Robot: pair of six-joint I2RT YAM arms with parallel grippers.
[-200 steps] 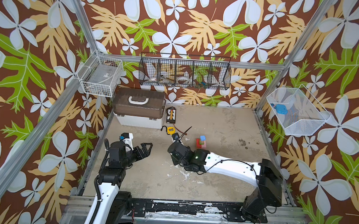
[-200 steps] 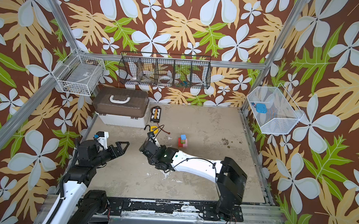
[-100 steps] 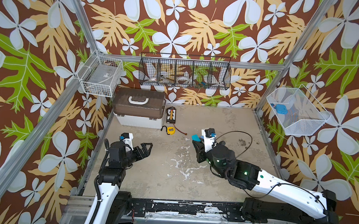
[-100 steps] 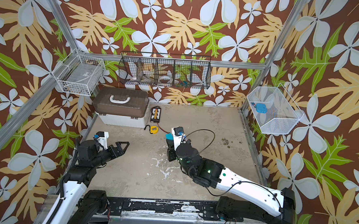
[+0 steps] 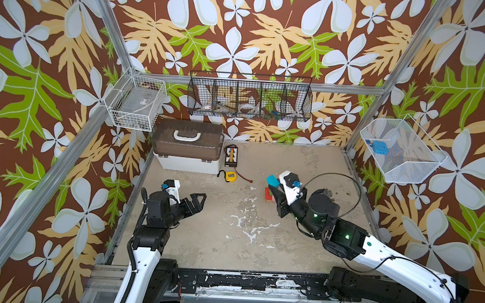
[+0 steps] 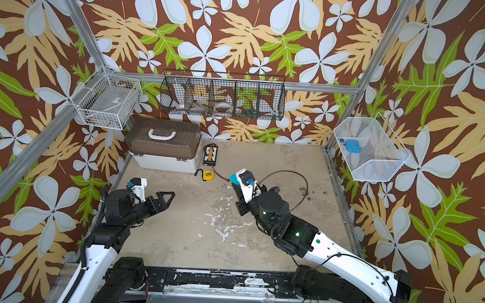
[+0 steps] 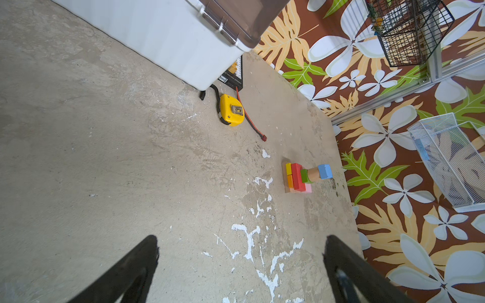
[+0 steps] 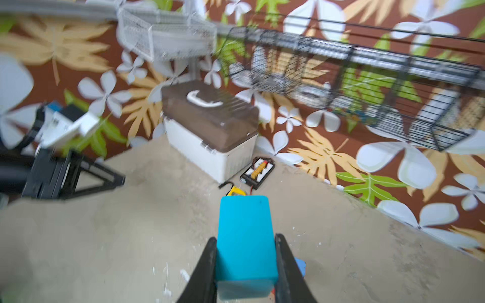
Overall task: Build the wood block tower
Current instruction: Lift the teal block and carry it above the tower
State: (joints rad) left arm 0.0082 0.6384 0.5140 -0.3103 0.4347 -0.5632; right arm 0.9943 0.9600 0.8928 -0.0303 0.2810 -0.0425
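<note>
Fingers of the right gripper clamp a teal rectangular wood block at the multicoloured block tower, centre-right; left gripper gapes wide, near left; label on yellow tape measure unreadable.

Nothing here is legible: no text, brand or number. The small plate on the yellow tape measure is too small to read.

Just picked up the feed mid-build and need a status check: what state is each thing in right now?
left end effector: open, empty.
right end effector: shut on teal block.
teal block: gripped, off the floor, by the tower.
tower: standing upright.
white box: lid closed.
tape measure: retracted, lying on the floor.
</note>
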